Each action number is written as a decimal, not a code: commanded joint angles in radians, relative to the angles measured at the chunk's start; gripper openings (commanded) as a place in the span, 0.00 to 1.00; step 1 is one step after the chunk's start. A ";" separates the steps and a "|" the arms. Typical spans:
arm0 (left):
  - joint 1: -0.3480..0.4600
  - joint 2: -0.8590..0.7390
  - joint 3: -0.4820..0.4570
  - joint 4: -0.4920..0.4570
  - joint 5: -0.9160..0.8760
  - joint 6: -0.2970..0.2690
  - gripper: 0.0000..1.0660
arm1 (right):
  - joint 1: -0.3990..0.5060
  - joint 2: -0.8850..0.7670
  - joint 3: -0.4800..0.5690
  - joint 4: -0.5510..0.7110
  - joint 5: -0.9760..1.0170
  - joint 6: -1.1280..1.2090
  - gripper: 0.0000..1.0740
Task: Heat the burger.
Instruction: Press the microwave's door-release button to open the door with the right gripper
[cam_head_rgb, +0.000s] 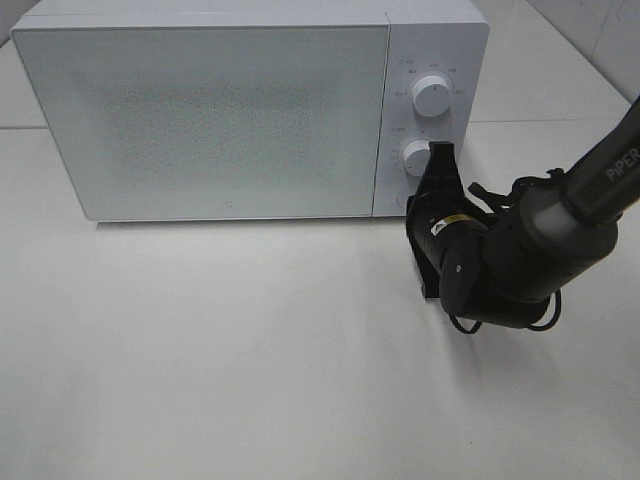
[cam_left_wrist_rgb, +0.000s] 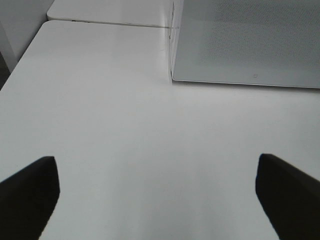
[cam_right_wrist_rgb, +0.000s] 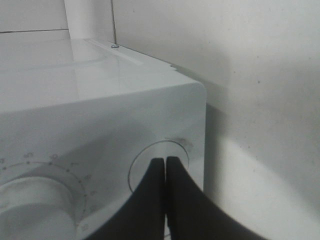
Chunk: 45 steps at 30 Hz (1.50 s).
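right end effector (cam_right_wrist_rgb: 165, 163) shut, empty, tips at round button (cam_right_wrist_rgb: 140, 172) of microwave (cam_head_rgb: 200, 110), centre-right. left end effector (cam_left_wrist_rgb: 157, 172) wide open, empty.

The microwave (cam_head_rgb: 200, 110) door's speckled pane hides whatever is inside. At 6 o'clock from its lower dial (cam_head_rgb: 414, 156), the round button (cam_right_wrist_rgb: 142, 166) is mostly covered by the right gripper (cam_right_wrist_rgb: 165, 161), and the dial markings are too small to read. The left gripper's fingers (cam_left_wrist_rgb: 30, 192) are cut off by the wrist picture's edge. The right arm (cam_head_rgb: 600, 180) leaves the high view at 2 o'clock.
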 joint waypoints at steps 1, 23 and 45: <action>0.004 -0.015 0.003 -0.002 0.002 -0.001 0.94 | -0.006 0.010 -0.025 -0.005 0.008 -0.011 0.00; 0.004 -0.015 0.003 -0.002 0.002 -0.001 0.94 | -0.017 0.034 -0.104 0.044 -0.095 -0.067 0.00; 0.004 -0.015 0.003 -0.002 0.002 -0.001 0.94 | -0.035 0.075 -0.237 0.050 -0.251 -0.082 0.00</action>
